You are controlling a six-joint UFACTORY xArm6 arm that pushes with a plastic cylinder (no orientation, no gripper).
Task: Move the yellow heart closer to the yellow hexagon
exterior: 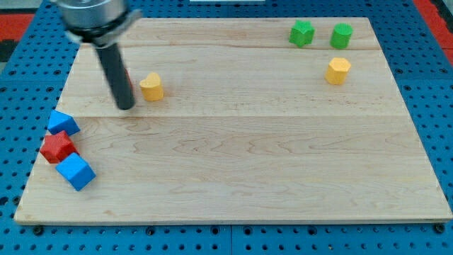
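Pincer: you have none here, so there is no open or closed state to tell; the arm ends in a rod, and my tip (125,106) rests on the worktop (233,163).
Yellow heart (151,86): near the view's top left, just to the right of my tip and slightly above it.
Yellow hexagon (338,71): far off at the view's right, well apart from the heart.
Red block (128,80): a sliver shows behind the rod; its shape you cannot make out.
Risk, glancing push: my tip sits below the heart's centre, so a rightward shove could spin it or let it slip toward the view's top.
Risk, overshoot: a long push may run the heart into the two green blocks (302,33) (341,35).
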